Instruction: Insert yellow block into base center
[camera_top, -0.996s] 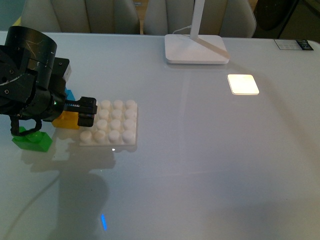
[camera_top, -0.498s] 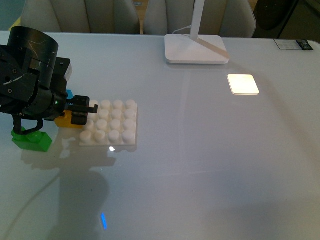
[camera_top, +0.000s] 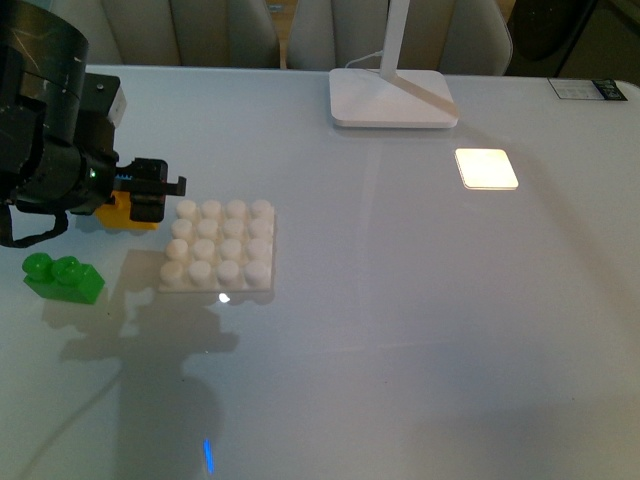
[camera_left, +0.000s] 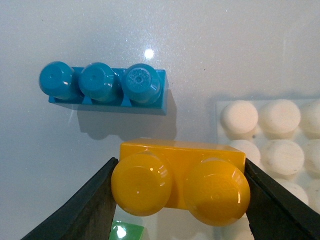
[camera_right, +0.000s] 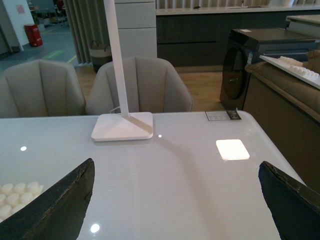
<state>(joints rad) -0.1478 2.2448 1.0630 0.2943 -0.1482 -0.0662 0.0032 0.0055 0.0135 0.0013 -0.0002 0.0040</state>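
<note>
My left gripper (camera_top: 140, 200) is shut on the yellow block (camera_top: 128, 212) and holds it lifted above the table, just left of the base (camera_top: 220, 250). In the left wrist view the yellow block (camera_left: 182, 177) sits between both dark fingers (camera_left: 87, 207), studs facing the camera, with the base's studs (camera_left: 272, 150) beside it. The base is a white square plate with a 4x4 stud grid, bare on top. My right gripper (camera_right: 175, 200) is open and empty, out of the front view; a corner of the base (camera_right: 17, 196) shows in its wrist view.
A green two-stud brick (camera_top: 63, 277) lies left of the base, toward the front. A blue three-stud brick (camera_left: 107, 89) lies on the table beyond the yellow block. A white lamp foot (camera_top: 393, 98) stands at the back, with a bright square light patch (camera_top: 486, 168) to its right.
My left gripper has risen and moved back-left with the yellow block, lifting it off the table. The green brick, earlier partly covered by the arm, now shows whole.
</note>
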